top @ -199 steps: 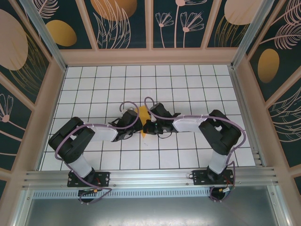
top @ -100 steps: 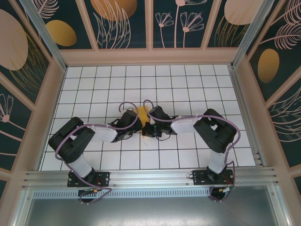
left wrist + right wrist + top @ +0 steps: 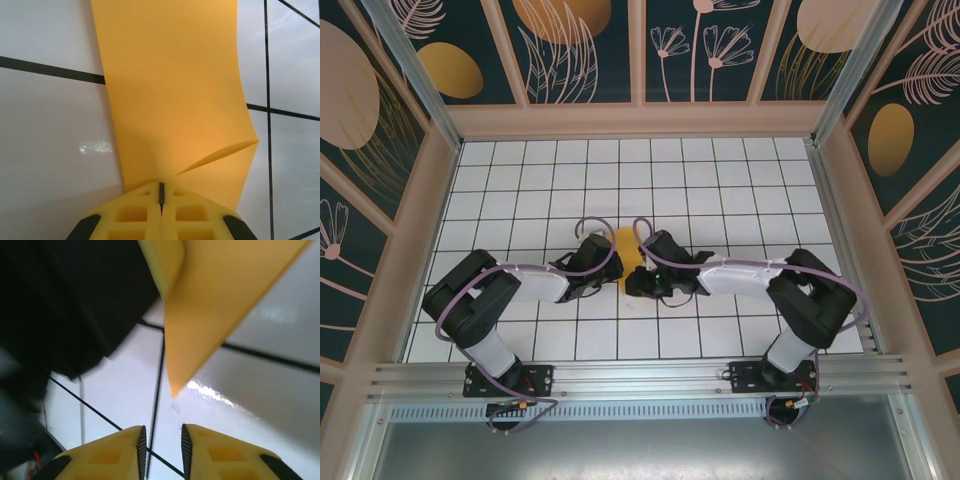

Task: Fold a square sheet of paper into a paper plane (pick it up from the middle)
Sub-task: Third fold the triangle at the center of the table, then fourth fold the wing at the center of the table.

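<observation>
From the overhead camera I see the left arm reaching in from the near-left corner of the table towards its middle. There the left gripper meets the sheet of paper. On my left wrist feed the left gripper has its two yellow fingers pressed together with no gap, pinching the near edge of the sheet of paper. The orange-yellow sheet runs away from the fingers over the white tiles and has a creased flap at its right side. The paper sits about mid-table, between the two wrists, partly folded and raised off the tiles. Just right of it, the right gripper points towards the sheet, and the right arm stretches back to the near-right corner. On the right wrist feed the right gripper has its jaws a narrow slot apart with only tile between them. A pointed corner of the paper hangs above and clear of the fingertips. A dark blurred mass at upper left I cannot identify.
</observation>
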